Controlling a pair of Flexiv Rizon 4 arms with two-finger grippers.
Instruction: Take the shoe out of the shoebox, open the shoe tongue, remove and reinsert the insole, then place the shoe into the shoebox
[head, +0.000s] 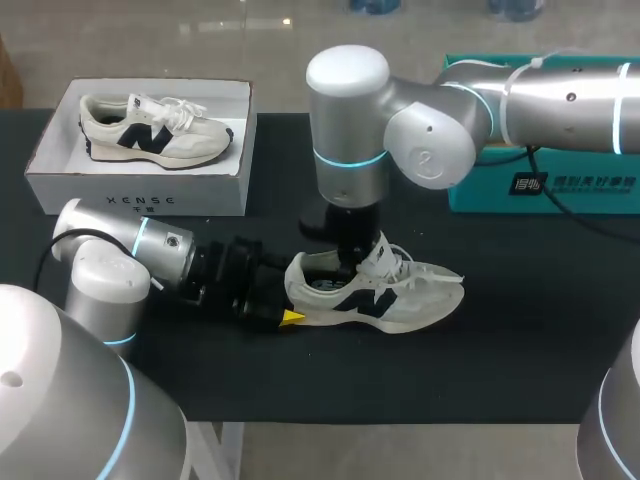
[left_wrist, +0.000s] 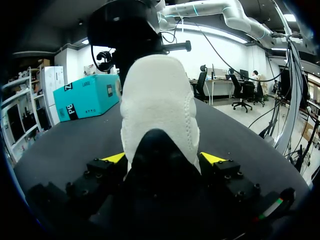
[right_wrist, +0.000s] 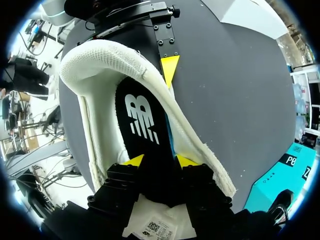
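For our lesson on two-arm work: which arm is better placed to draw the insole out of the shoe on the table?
Right, probably. The right gripper sits in the shoe, part open around the black insole. The left gripper clamps the heel, steadying the shoe.

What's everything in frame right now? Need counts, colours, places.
table shoe: 1, cream with navy logo, lying mid-table, heel toward the left arm
insole: 1, black, inside the table shoe
boxed shoe: 1, cream with navy logo, in the shoebox
shoebox: 1, white, open, far left of table
teal box: 1, teal, far right of table
table: 1, black top
left gripper: 1, yellow tips, clamped on the table shoe's heel
right gripper: 1, yellow tips, down in the shoe opening, part open around the insole
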